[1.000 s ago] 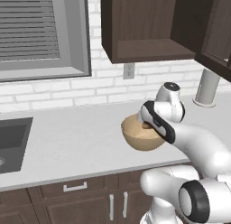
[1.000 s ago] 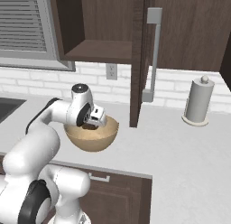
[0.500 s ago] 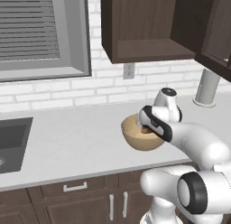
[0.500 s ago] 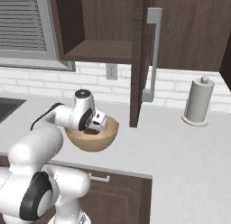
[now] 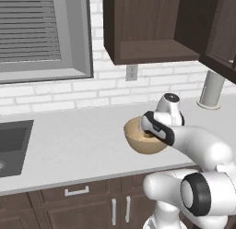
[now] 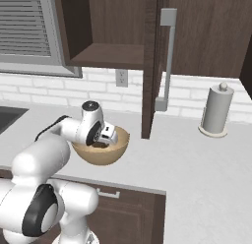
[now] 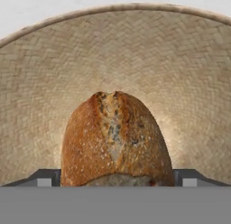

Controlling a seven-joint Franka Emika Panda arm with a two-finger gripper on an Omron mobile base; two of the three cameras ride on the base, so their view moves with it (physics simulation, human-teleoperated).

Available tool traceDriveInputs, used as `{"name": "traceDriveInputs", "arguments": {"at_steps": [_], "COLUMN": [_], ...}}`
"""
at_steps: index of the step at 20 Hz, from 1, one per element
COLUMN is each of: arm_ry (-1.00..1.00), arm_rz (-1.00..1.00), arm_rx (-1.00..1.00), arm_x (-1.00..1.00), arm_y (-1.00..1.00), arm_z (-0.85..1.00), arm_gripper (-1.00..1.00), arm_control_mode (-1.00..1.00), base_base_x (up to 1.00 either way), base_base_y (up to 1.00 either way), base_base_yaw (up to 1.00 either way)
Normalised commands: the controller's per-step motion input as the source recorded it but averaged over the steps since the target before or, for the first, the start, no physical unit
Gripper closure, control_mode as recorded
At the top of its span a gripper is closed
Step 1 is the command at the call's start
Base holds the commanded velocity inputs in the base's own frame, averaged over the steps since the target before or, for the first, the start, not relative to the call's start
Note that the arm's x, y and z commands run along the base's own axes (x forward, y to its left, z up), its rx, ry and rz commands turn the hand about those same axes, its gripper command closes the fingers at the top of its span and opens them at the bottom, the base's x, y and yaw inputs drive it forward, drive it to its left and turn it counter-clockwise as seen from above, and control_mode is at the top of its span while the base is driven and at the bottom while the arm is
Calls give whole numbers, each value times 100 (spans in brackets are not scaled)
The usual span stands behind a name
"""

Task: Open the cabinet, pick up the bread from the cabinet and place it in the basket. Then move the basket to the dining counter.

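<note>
Kitchen scene: a pale grey desk (image 5: 83, 145) runs along a white brick wall. Nearest, at 5 o'clock in the left base view, the white robot arm rises from the base and bends forward over the desk. Its tool (image 7: 116, 180) reaches down into a tan woven basket (image 5: 138, 145) that sits on the desk just in front of the arm, near the desk's front edge. In the hand view the tool stands wide open, one dark fingertip at 8 o'clock and the other at 4 o'clock. Between them lies the bread (image 7: 115, 137), a golden-brown crusty roll with a split top, resting on the basket's woven floor; whether the fingertips touch it cannot be told. At 9 o'clock in the left base view a dark sink (image 5: 11, 145) is set into the desk. At 2 o'clock a paper towel roll (image 6: 215, 112) stands upright by the wall. Farther back, at 12 o'clock above the basket, the dark brown cabinet (image 5: 152, 50) hangs with its door (image 6: 150, 66) swung open, showing a bare shelf. A grey-framed window (image 5: 44, 36) with blinds is at 10 o'clock.
</note>
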Motion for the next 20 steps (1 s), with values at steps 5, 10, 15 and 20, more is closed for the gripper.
{"name": "traceDriveInputs", "arguments": {"at_steps": [5, 10, 15, 20], "arm_ry": [0, 0, 0, 0], "arm_rz": [0, 0, 0, 0], "arm_rx": [0, 0, 0, 0], "arm_x": [27, 37, 32, 19], "arm_y": [0, 0, 0, 0], "arm_z": [0, -4, -12, -38], "arm_gripper": [100, 100, 100, 100], "arm_control_mode": [-100, -100, -100, -100], "base_base_x": [0, 0, 0, 0], "base_base_y": [0, 0, 0, 0], "base_base_yaw": [0, 0, 0, 0]}}
